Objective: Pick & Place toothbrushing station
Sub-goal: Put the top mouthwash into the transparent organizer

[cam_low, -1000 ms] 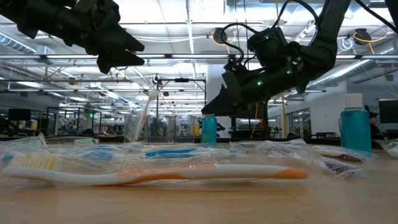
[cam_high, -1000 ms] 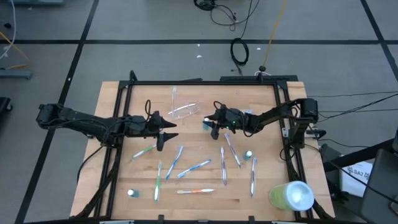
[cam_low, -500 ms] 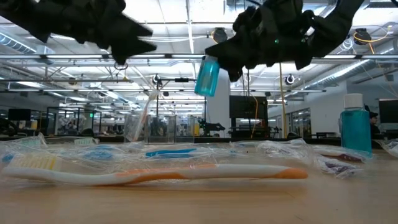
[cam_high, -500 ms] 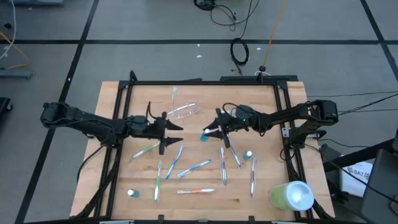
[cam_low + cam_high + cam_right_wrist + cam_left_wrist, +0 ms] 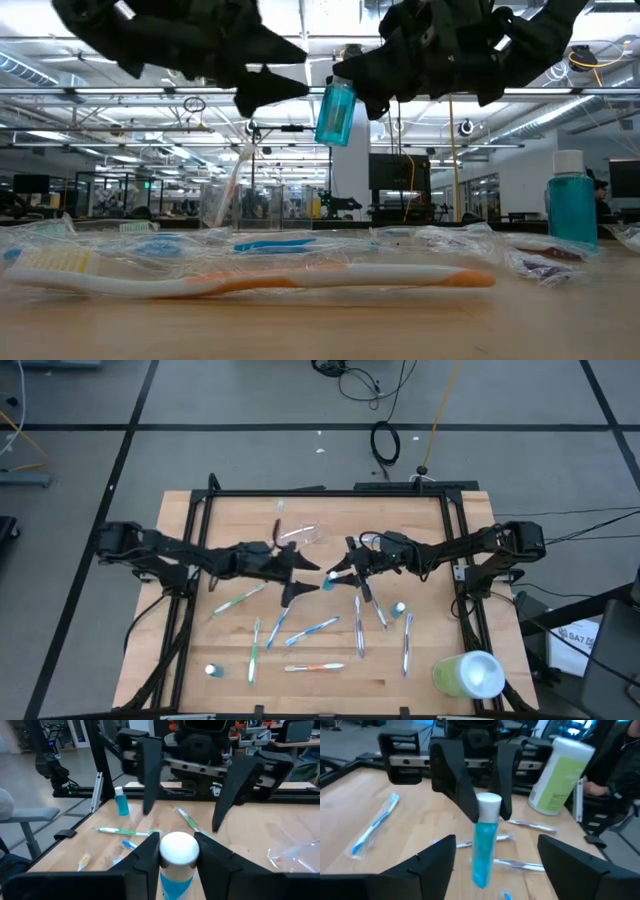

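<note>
**Observer:** Why is that blue tube up in the air?

**Operator:** I've got the right gripper (image 5: pixel 352 88) with its fingers clamped on the white cap of the small blue tube (image 5: pixel 335 112), so the body hangs free below, well above the counter (image 5: pixel 420 665). That leaves the lower part bare for the other arm to take.

**Observer:** So it looks like a handover?

**Operator:** That's my read. My left gripper (image 5: pixel 310 582) faces it just beside the tube, fingers spread wide to either side of the blue body, not touching yet.

**Observer:** And the rest of the station?

**Operator:** The clear plastic holder stands upright near the far edge of the counter. Wrapped toothbrushes, like the orange one (image 5: pixel 300 280), lie scattered flat, with another capped tube (image 5: pixel 399 608) standing among them.
</note>
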